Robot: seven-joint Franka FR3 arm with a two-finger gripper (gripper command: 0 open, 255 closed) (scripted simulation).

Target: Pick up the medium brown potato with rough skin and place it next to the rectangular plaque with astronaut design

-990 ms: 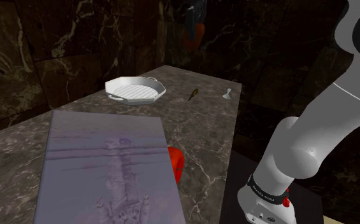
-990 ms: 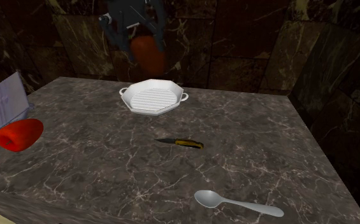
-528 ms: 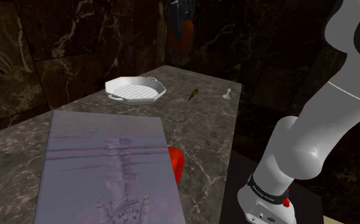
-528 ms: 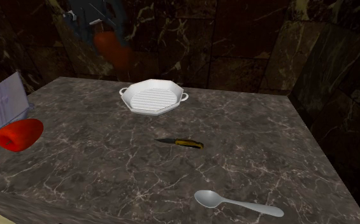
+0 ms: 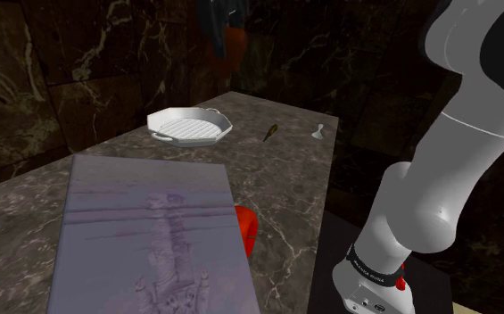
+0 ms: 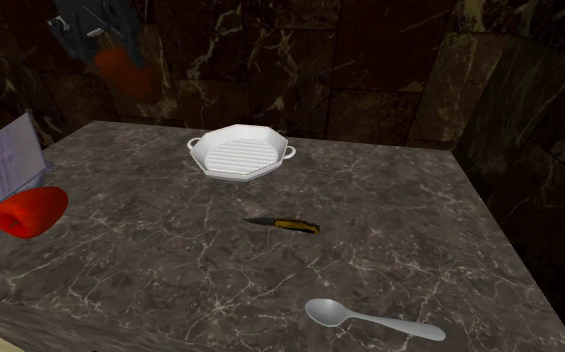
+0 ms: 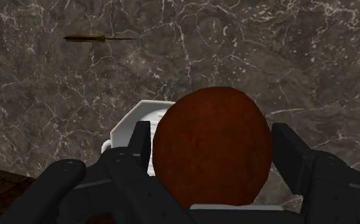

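A reddish-brown rounded potato (image 7: 210, 159) is clasped between the two black fingers of my gripper (image 7: 211, 130). The gripper (image 5: 227, 36) hangs high above the far edge of the dark marble counter (image 5: 276, 178), with the potato (image 5: 235, 46) below the hand. From the second exterior view, the gripper (image 6: 110, 48) and potato (image 6: 128, 72) are up in the air to the left of the white pan. The grey rectangular plaque (image 5: 152, 232) with a relief figure lies in the shoulder view's near left; its corner (image 6: 5, 155) shows at the second exterior view's left edge.
A white ridged pan (image 5: 190, 127) (image 6: 242, 152) (image 7: 130, 130) sits near the back wall, to the right of the gripper in the second exterior view. A small knife (image 6: 282, 224) (image 7: 99, 37) and a spoon (image 6: 370, 318) lie on the counter. A red rounded object (image 6: 30, 210) (image 5: 245, 227) rests against the plaque.
The gripper with the potato has travelled towards the left of both exterior views, away from above the pan and towards the plaque's side. Nothing on the counter has moved.
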